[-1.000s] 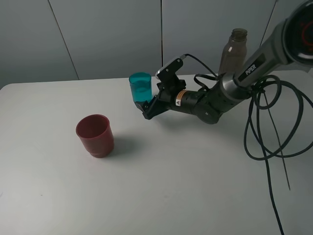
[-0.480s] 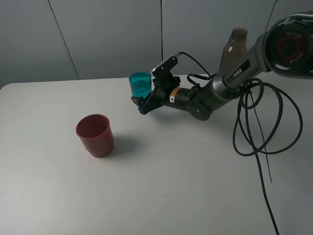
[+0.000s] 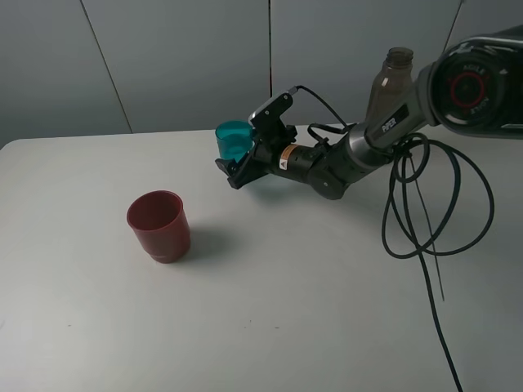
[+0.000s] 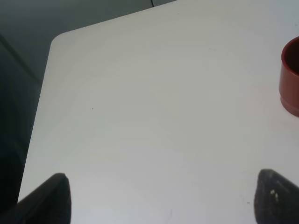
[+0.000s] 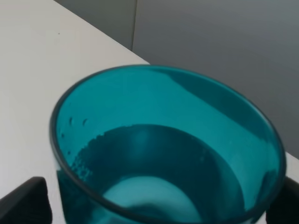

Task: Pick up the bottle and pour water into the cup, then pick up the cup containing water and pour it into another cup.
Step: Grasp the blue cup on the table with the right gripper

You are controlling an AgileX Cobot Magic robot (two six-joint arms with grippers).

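The white table (image 3: 286,310) fills the lower frame of the high view; the right arm (image 3: 343,163) reaches across it from the upper right toward top centre. The bottle (image 3: 391,86) stands upright and uncapped in the upper right, behind that arm and in no grip. The red cup (image 3: 159,226) sits alone at centre left, well apart from everything else, and looks empty. The teal cup (image 3: 232,140) at top centre holds water, plain in the right wrist view (image 5: 163,154), so the first pour looks done. The right gripper (image 3: 233,171) has its jaws either side of the teal cup's lower wall; whether they press it I cannot tell. The left gripper (image 4: 161,200) is spread wide over bare table, holding nothing. Left to do, by my reading: grip the teal cup, carry it to the red cup, and tip it in.
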